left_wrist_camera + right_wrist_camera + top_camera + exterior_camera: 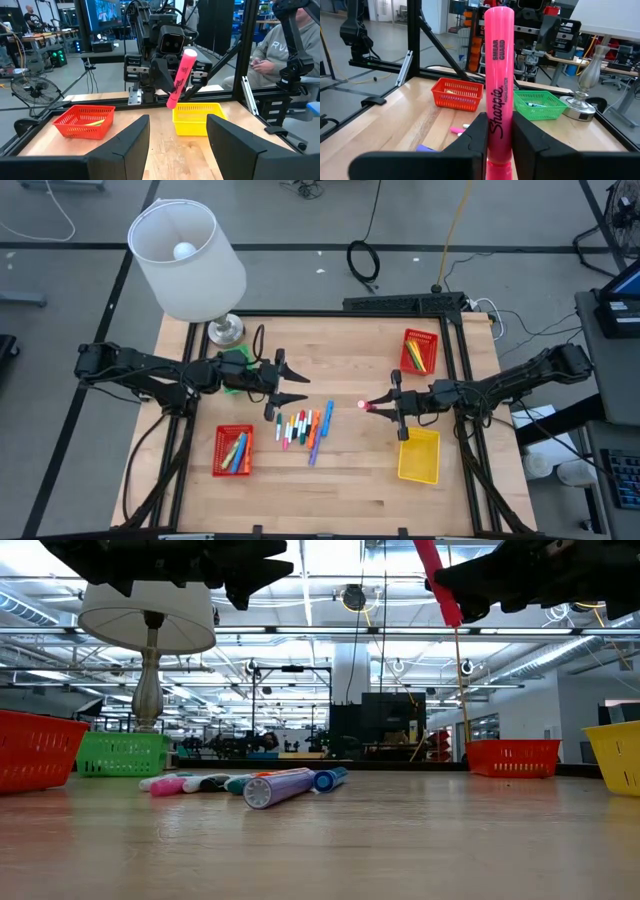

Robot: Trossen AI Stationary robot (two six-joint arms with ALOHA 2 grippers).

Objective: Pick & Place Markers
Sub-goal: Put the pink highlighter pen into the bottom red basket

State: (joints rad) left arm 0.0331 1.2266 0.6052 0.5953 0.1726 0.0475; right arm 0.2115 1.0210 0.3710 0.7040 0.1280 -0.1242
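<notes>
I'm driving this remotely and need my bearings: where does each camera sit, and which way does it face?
High view: overhead, facing down; both arms, left gripper open, right gripper.
Low view: tabletop level, facing the room; arms overhead.
Left wrist view: looks past its own fingers at the right arm.
Right wrist view: looks past its gripper, shut on the pink highlighter.
Shared: the highlighter shows in all four; the yellow basket in three.

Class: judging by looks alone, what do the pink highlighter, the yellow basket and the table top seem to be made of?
Pink highlighter: likely smooth plastic, slightly glossy, with printed black lettering.
Yellow basket: probably moulded plastic; its walls are a fine open grid.
Table top: looks like pale wood in joined strips, with visible grain.
</notes>
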